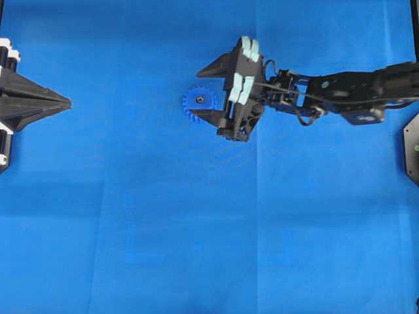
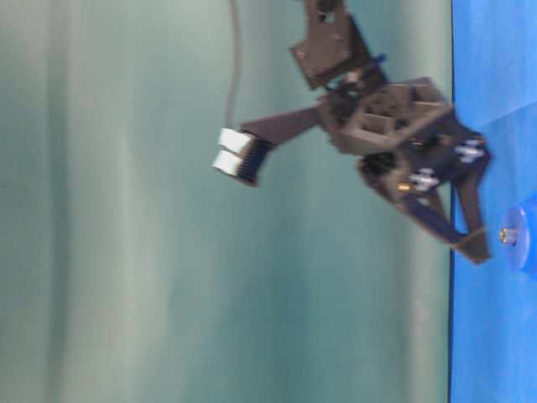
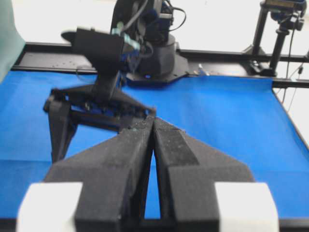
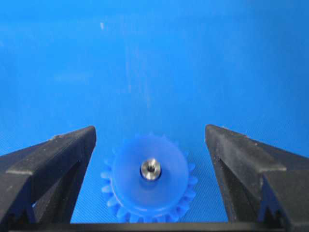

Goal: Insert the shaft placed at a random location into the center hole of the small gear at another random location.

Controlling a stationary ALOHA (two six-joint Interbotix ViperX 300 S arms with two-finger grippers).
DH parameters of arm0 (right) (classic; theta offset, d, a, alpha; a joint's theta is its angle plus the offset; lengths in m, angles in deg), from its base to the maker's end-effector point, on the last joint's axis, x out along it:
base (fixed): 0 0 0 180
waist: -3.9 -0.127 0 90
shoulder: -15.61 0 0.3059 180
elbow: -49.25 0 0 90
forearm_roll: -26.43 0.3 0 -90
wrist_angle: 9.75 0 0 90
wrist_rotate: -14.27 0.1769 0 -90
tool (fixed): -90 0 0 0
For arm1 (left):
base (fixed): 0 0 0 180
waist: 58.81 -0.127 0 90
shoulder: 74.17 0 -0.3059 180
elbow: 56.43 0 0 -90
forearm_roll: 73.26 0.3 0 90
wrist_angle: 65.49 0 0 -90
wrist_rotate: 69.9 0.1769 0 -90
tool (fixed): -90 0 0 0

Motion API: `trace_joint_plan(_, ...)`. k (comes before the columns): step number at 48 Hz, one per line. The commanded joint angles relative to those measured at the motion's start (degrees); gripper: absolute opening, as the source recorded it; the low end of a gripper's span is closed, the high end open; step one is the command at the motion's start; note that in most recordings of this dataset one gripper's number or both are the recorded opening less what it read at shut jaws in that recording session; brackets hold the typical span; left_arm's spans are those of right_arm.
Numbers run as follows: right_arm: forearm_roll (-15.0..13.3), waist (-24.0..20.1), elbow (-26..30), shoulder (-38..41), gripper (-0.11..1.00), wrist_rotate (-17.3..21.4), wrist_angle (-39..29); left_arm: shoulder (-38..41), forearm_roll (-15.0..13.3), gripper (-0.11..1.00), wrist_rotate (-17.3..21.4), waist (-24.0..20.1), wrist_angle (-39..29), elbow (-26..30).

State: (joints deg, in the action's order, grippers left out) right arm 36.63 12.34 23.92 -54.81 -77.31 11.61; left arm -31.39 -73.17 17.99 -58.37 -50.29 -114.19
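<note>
Your right gripper [image 1: 203,89] hangs with its jaws spread wide apart and nothing between them, its fingertips [image 4: 87,133] standing either side of the small gear [image 4: 150,182] without touching it. From the right wrist view you look straight down on the gear: it lies flat on the blue cloth [image 4: 154,58] covering the desk, teeth all round, and the shaft [image 4: 150,169] sits upright in the center hole of the raised hub, its shiny round end showing in the middle.

In the overhead view the small gear [image 1: 200,103] lies a little left of the middle of the cloth [image 1: 131,216], just beside the lower finger of your right gripper, and the shaft [image 1: 201,99] shows as a small dark-and-silver spot on the hub. The table-level view is blurred, but you can make out the silvery pin [image 2: 508,236] standing out from the gear [image 2: 523,238], with one finger [image 2: 470,214] close by; whether that tip touches the gear there is hard to say.

Your left gripper [image 1: 65,102] waits at the far left edge, well apart from the gear, its jaws pressed together with nothing held. The left wrist view shows those two foam-faced fingers [image 3: 128,150] meeting at the tips.
</note>
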Motion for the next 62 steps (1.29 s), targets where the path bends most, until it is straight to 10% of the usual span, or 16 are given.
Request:
trace_joint_plan(1,0.09,-0.18,0.88,-4.31,0.82,-0.09,-1.23,0.26,0.09,0.0,0.0,0.0,0.44,0.62)
trace_joint_plan(32,0.09,-0.18,-0.18,-13.01,0.82,0.0,-4.75,-0.26,0.0,0.0,0.09,-0.35,0.35,0.62)
trace_joint_plan(62,0.18,-1.58,-16.0,-27.33,0.82,0.35,-2.99,-0.53,0.09,0.0,0.18,-0.35,-0.09,0.53)
